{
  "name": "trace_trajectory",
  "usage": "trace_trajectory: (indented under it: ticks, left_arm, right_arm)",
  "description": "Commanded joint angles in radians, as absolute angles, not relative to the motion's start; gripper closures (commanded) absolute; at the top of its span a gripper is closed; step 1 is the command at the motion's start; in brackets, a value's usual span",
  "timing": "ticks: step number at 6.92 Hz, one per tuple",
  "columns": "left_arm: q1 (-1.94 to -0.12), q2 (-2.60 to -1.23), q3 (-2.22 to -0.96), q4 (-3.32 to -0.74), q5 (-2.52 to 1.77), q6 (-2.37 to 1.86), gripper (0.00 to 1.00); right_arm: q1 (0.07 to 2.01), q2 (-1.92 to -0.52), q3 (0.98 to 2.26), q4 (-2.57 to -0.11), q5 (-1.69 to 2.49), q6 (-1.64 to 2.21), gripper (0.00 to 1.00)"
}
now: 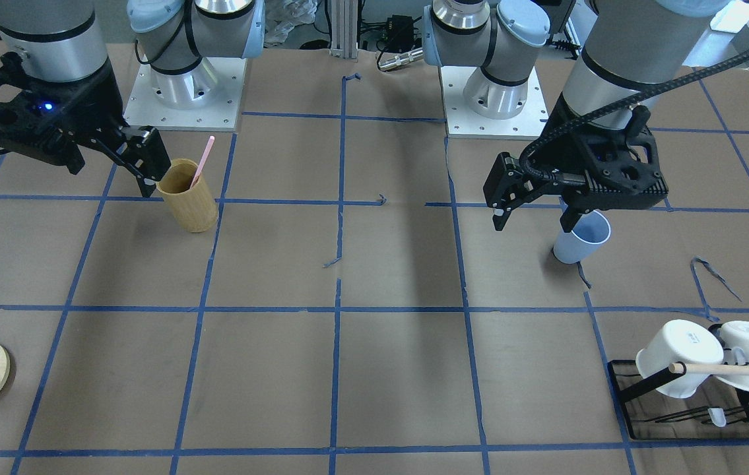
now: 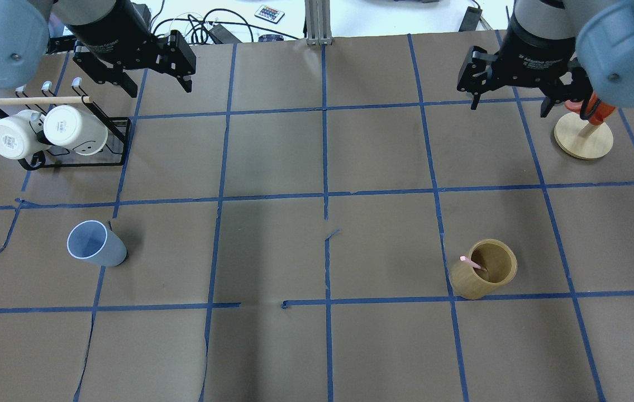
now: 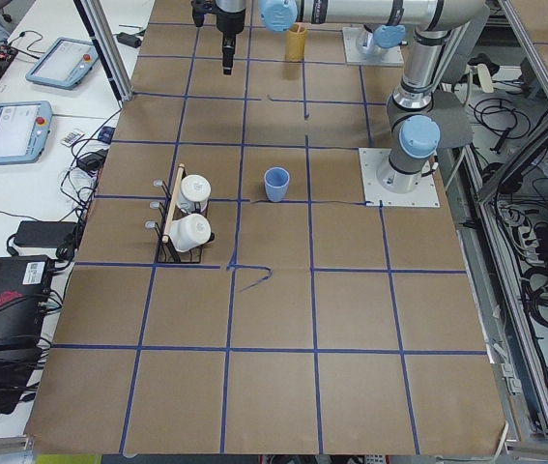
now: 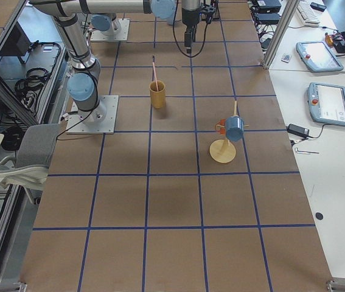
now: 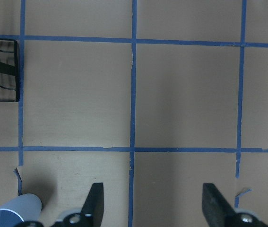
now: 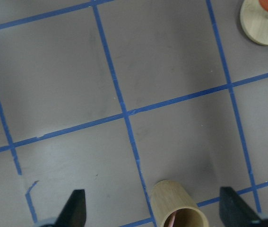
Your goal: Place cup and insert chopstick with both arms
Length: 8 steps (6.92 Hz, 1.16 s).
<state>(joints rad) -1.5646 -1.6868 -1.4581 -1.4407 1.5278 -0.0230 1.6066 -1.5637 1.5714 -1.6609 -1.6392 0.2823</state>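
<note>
The light-blue cup (image 2: 96, 251) stands upright on the table on my left side. It also shows in the front view (image 1: 582, 241) and at the bottom left of the left wrist view (image 5: 11, 215). The pink chopstick (image 1: 203, 160) leans inside a tan bamboo cylinder (image 2: 484, 276) on my right side, its tip showing from overhead (image 2: 470, 262). My left gripper (image 5: 155, 208) is open and empty, high above the table near the cup (image 1: 503, 211). My right gripper (image 6: 155, 213) is open and empty, high above the table by the cylinder (image 1: 143, 175).
A black rack (image 2: 122, 139) with two white mugs (image 2: 74, 128) and a wooden rod stands at the far left. A round wooden stand (image 2: 583, 139) with an orange piece is at the far right. Blue tape lines grid the brown table.
</note>
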Motion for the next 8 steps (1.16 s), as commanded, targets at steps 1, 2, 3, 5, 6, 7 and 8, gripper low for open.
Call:
trace_trajectory:
  ticks: [1,2,3,5,6,7,8]
  left_arm:
    - [-1.565,-1.690,-1.459,-1.442,1.537,-0.029,0.00]
    - [-1.565,-1.686,-1.459,-1.450,1.542,-0.029,0.00]
    - [-1.565,-1.681,-1.462,-1.463,1.542,-0.029,0.00]
    - [-1.565,-1.681,-1.453,-1.486,1.542,-0.029,0.00]
    - [-1.565,-1.681,-1.453,-1.486,1.542,-0.029,0.00]
    - [-1.566,-1.681,-1.457,-1.488,1.542,-0.029,0.00]
    - [-1.566,-1.678,-1.459,-1.488,1.542,-0.028,0.00]
  right_arm:
    - [1.609,-1.568,1.572,-1.658,-1.568,0.187,0.00]
    - [1.609,-1.569,1.572,-1.655,-1.571,0.096,0.00]
    - [1.609,-1.571,1.572,-1.635,-1.580,0.095,0.00]
    - [1.611,-1.575,1.574,-1.635,-1.580,0.097,0.00]
    - [1.611,-1.575,1.574,-1.635,-1.580,0.097,0.00]
    - [1.609,-1.575,1.574,-1.635,-1.582,0.098,0.00]
    - [1.609,-1.575,1.574,-1.634,-1.582,0.098,0.00]
